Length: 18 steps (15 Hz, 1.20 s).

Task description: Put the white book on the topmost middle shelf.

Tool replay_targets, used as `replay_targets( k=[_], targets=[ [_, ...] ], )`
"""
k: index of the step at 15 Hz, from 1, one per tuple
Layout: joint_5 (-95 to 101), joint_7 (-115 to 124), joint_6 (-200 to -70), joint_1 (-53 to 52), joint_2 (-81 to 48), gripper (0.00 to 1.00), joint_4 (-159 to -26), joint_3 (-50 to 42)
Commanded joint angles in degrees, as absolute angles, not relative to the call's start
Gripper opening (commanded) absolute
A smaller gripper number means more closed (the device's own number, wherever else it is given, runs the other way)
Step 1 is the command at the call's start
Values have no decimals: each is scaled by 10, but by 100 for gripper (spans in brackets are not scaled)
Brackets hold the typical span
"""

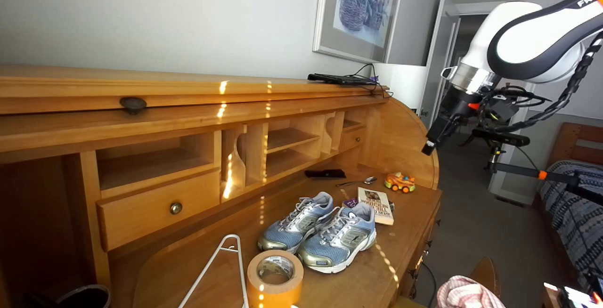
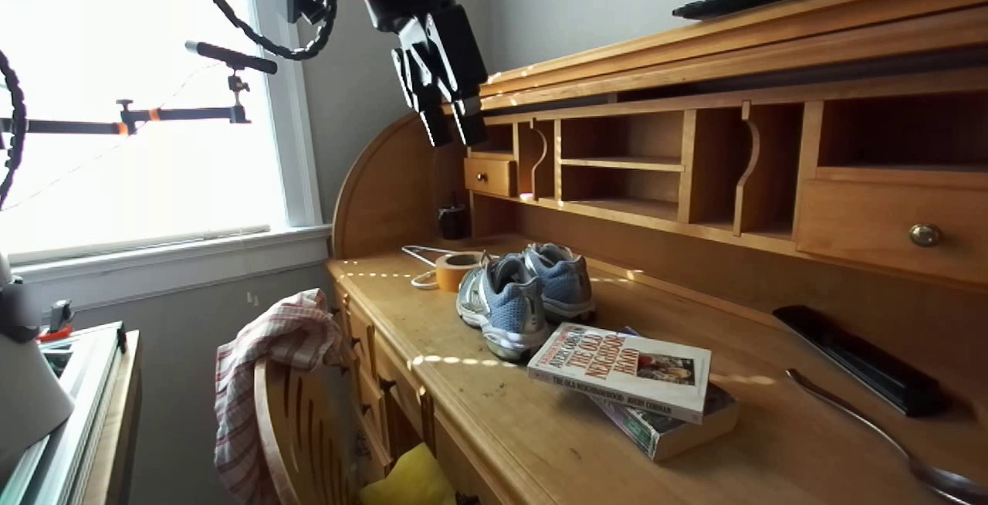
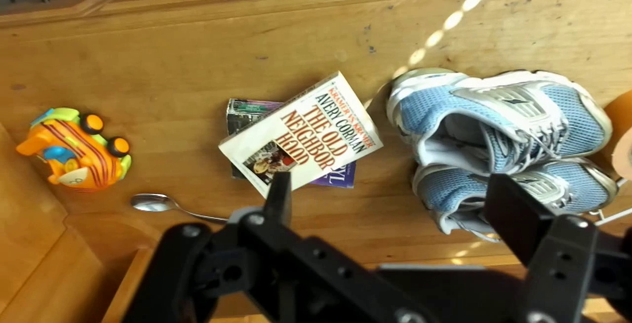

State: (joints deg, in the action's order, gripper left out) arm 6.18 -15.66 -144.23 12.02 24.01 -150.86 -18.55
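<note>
Above the desk (image 2: 532,428) hangs one claw (image 2: 456,134), two jaws wide apart, holding nothing. One white book (image 3: 308,135) lies on at least one other book (image 2: 695,428); around it are two sneakers (image 3: 518,100), one spoon (image 3: 154,203), one toy car (image 3: 81,157).

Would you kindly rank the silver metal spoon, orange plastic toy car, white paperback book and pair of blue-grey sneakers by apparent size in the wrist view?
Largest to smallest:
Pair of blue-grey sneakers
White paperback book
Orange toy car
Silver metal spoon
</note>
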Motion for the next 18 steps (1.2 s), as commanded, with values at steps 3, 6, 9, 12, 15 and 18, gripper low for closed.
replay_targets(
  k=[3, 6, 9, 12, 15, 18],
  targets=[
    [36, -230, -1508, 118, 155, 100, -1504, -228],
    [21, -257, -1533, 116, 114, 100, -1496, -235],
    [35, -256, -1544, 123, 84, 100, -1483, -216],
    [36, -248, -1536, 131, 97, 100, -1491, -208],
    [37, -248, -1536, 131, 92, 100, -1485, -206],
    [37, -248, -1536, 131, 91, 100, -1485, -206]
  ],
)
